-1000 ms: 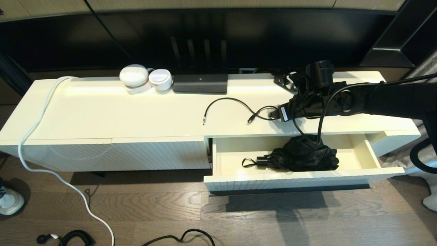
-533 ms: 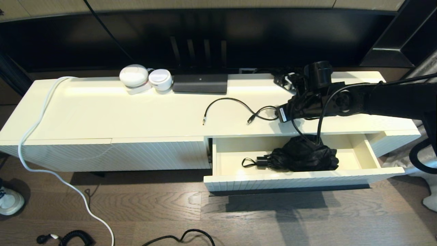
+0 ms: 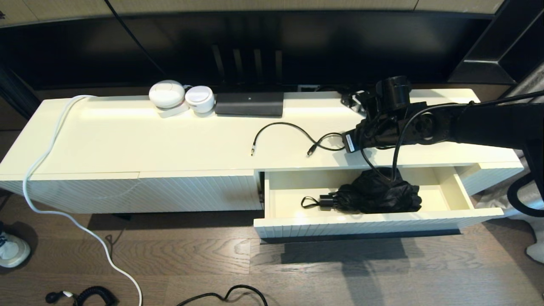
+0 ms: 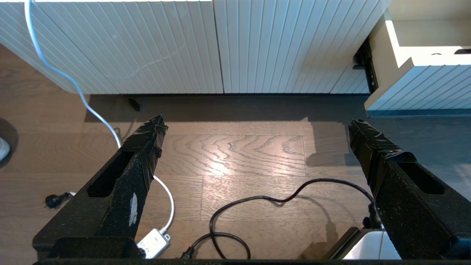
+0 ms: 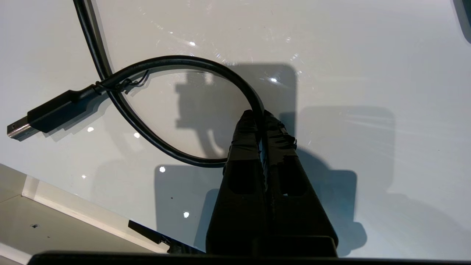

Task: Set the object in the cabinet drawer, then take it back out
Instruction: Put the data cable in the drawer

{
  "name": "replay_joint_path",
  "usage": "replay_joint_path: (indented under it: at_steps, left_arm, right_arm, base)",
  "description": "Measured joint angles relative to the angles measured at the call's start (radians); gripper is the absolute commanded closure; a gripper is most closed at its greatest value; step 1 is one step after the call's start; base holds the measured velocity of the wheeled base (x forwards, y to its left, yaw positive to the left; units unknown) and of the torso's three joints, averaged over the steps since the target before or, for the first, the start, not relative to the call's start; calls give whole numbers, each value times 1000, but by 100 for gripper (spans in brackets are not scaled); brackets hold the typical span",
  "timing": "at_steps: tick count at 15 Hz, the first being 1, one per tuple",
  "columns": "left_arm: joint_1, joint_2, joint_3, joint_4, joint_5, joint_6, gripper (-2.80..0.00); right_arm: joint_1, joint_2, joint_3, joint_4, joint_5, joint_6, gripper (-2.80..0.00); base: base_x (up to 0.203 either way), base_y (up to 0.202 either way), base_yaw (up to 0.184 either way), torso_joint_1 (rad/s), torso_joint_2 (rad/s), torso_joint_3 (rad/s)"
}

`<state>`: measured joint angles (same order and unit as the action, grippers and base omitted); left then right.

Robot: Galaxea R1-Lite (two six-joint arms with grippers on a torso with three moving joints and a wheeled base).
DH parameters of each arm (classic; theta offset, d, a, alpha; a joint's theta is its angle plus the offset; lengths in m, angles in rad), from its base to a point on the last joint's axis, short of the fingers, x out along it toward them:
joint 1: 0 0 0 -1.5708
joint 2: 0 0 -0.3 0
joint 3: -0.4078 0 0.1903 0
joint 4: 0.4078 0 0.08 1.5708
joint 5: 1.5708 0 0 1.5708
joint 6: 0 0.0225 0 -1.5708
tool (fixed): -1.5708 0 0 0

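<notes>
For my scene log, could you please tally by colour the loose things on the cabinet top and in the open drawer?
White: 2, the round devices and on the cabinet top.
Black: 4, the flat box, the dark box partly behind the right gripper, the short cable pinched by the right gripper, and the folded umbrella in the cabinet drawer.
Total: 6.

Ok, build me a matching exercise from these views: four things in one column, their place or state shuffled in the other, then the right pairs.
Things:
1. black cable
2. folded black umbrella
3. left gripper
4. cabinet drawer

Places or states:
A. pulled open
B. pinched in the right gripper on the cabinet top
C. lying inside the drawer
D. open, above the wood floor

Pairs: 1-B, 2-C, 3-D, 4-A
</notes>
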<state>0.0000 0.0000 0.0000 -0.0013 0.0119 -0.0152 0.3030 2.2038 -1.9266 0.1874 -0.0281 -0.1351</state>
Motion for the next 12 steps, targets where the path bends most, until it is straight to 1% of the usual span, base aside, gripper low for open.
replay_joint_path:
  at_steps: [9,12]
  left_arm:
    - [0,0,0,0,0,0,-280]
    - [0,0,0,0,0,0,-280]
  right_arm:
    - [0,-57,7,7,-5,-2,0]
    - [-8,-132,39,76,-4,-3,0]
  base:
    - [0,0,0,0,0,0]
    - [0,0,0,0,0,0]
